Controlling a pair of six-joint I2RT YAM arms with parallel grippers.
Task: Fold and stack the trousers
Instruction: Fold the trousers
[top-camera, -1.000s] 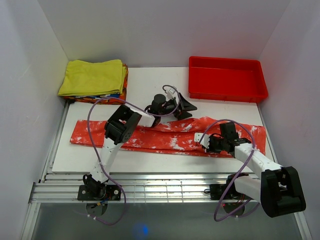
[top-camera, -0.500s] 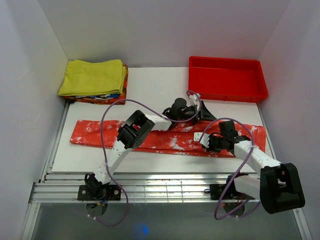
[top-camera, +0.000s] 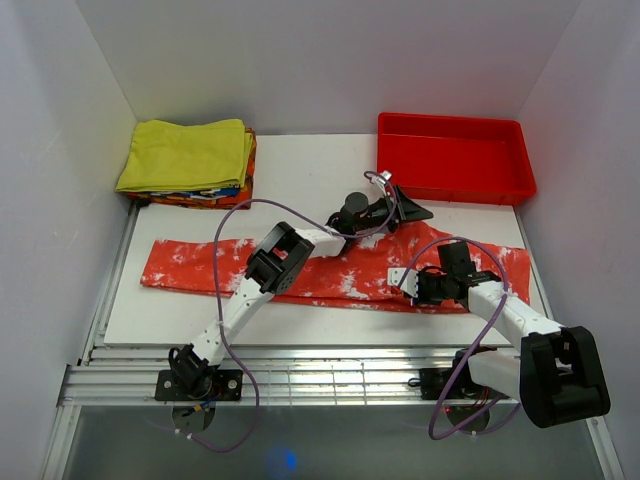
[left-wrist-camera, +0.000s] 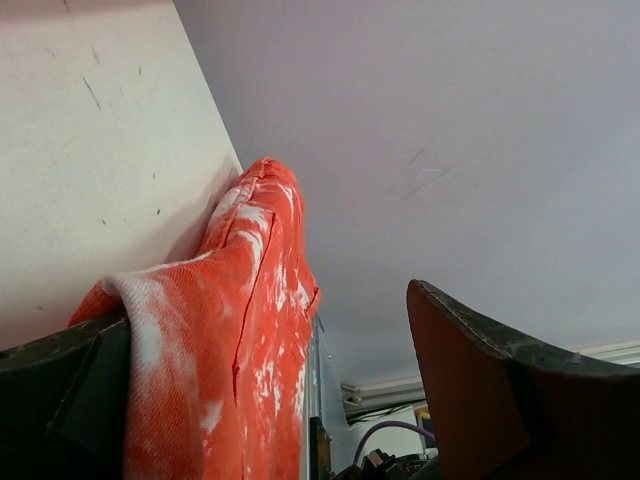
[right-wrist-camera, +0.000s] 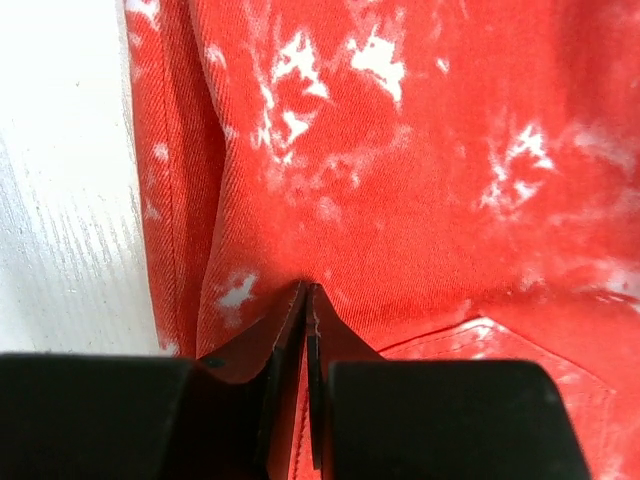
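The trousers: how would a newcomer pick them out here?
On the white table, look along the near half, in front of the red tray and the yellow folded garment. The trousers are the long strip there, the only red-orange cloth blotched with white.

I see the red-orange, white-blotched trousers (top-camera: 190, 265) stretched long, left to right, on the table (top-camera: 300, 170), far edge raised

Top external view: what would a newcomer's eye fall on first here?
The red-orange trousers, blotched white, lie stretched across the table, with the right tool pinching them. The left tool gapes open beyond their far edge. At the back stand a red tray on the right and a yellow folded garment on the left.
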